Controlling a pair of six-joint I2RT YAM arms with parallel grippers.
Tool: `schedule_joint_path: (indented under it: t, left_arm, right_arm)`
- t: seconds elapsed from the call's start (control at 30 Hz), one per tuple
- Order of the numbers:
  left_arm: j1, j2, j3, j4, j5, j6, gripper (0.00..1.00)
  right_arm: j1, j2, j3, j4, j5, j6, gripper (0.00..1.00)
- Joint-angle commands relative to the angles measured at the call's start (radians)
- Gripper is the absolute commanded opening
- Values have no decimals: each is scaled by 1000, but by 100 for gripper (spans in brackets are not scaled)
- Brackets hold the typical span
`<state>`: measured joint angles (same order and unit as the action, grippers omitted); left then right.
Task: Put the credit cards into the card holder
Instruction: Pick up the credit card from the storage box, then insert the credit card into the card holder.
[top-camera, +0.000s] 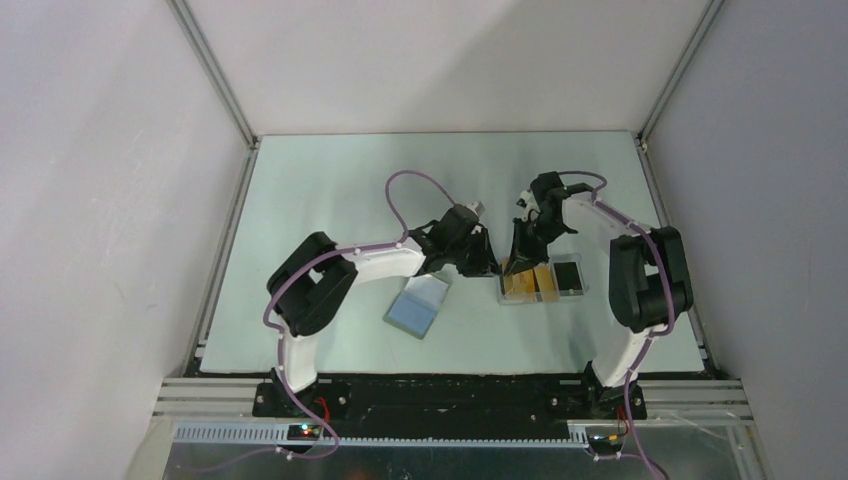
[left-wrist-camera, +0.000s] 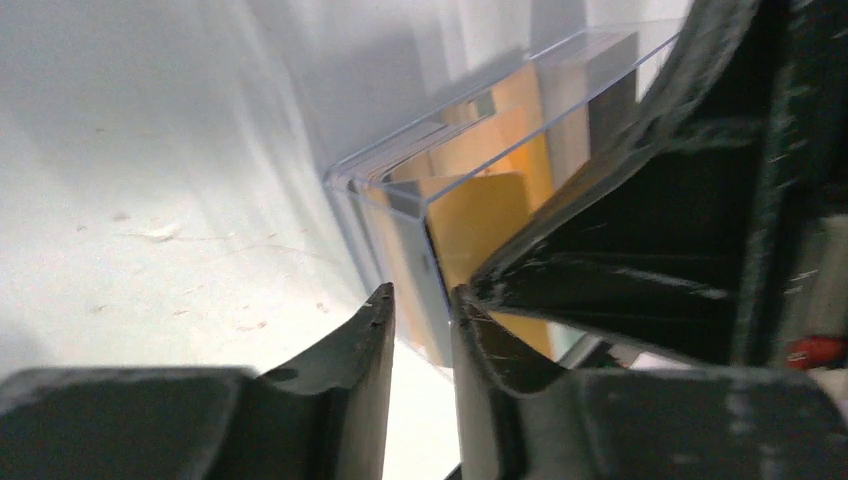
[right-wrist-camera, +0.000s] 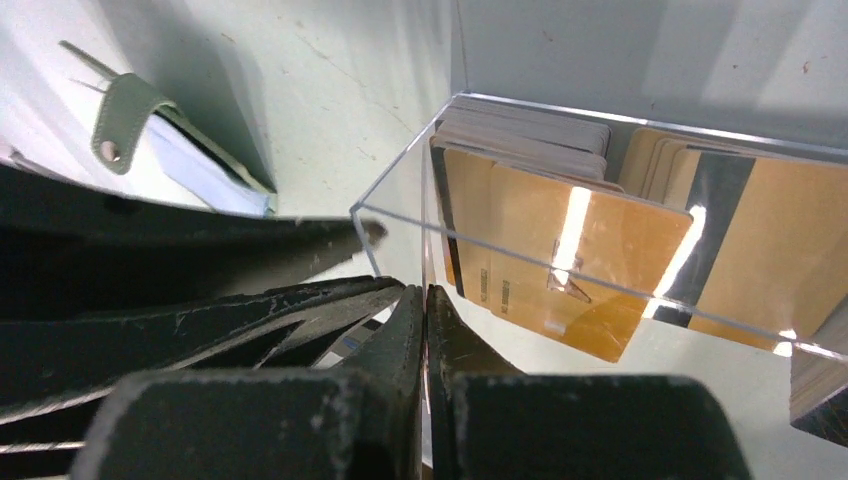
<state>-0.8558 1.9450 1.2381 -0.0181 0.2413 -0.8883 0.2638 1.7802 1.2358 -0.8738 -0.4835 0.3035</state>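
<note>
Crowding the clear tray (right-wrist-camera: 397, 200), the left pincer (left-wrist-camera: 422, 300) gapes narrowly and the right pincer (right-wrist-camera: 425, 296) is pinched shut. Best to tease up just one credit card (right-wrist-camera: 560, 262).

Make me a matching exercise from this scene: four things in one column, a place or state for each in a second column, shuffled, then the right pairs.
Things
1. card holder
2. credit cards
3. right gripper
4. left gripper

Place or state
A. jaws shut
B. stacked inside the clear tray
C. flat on the table, beside the tray
D. jaws a little apart at the tray's corner

Pairs: 1-C, 2-B, 3-A, 4-D
</note>
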Motion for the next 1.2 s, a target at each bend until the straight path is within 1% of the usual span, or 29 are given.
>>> schedule_joint_path:
  t: [0.0, 0.03, 0.1, 0.13, 0.17, 0.23, 0.37, 0.5, 0.7, 0.77, 0.87, 0.9, 0.97, 1.03, 1.07, 1.17]
  left_arm:
    - [-4, -111, 22, -119, -90, 71, 43]
    - [-3, -144, 28, -125, -109, 77, 51]
    - [-1, -193, 33, -137, -135, 83, 59]
    - [1, -212, 32, -140, -152, 84, 61]
    - [3, -247, 30, -141, -159, 89, 66]
    - [9, -299, 22, -143, -177, 91, 69]
    - [28, -397, -19, -142, -196, 88, 72]
    - [69, -507, -116, -141, -197, 62, 72]
    - [137, -711, -355, -141, -183, -16, 72]
    - [161, -802, -489, -142, -183, -51, 72]
    - [192, -973, -624, -147, -190, -123, 72]
    - [203, -1006, -686, -152, -190, -136, 72]
    - [216, -1122, -758, -177, -190, -170, 73]
    - [224, -1180, -811, -214, -192, -201, 74]
    - [231, -1195, -826, -239, -191, -208, 74]
    - [239, -1229, -876, -263, -179, -235, 70]
  right_arm:
    - [-19, -109, 19, 3, -72, 5, 0]
    - [-23, -119, 29, 0, -73, 5, 0]
    - [-27, -149, 50, -11, -76, 2, 0]
    - [-29, -167, 56, -19, -75, 1, 0]
    - [-33, -175, 67, -22, -76, -3, 0]
    - [-36, -198, 82, -32, -84, -7, 0]
    - [-39, -224, 98, -36, -123, -25, 0]
    - [-22, -230, 99, -21, -168, -44, 0]
    - [49, -223, 99, 44, -199, -54, 0]
    - [81, -223, 99, 86, -190, -36, 0]
    - [136, -205, 107, 155, -159, -6, 0]
    - [156, -189, 108, 163, -163, -6, 0]
    - [181, -155, 121, 173, -188, -12, 0]
    - [197, -123, 127, 183, -237, -8, 0]
    - [203, -106, 125, 197, -256, -1, 0]
    - [245, -83, 123, 240, -250, -13, 0]
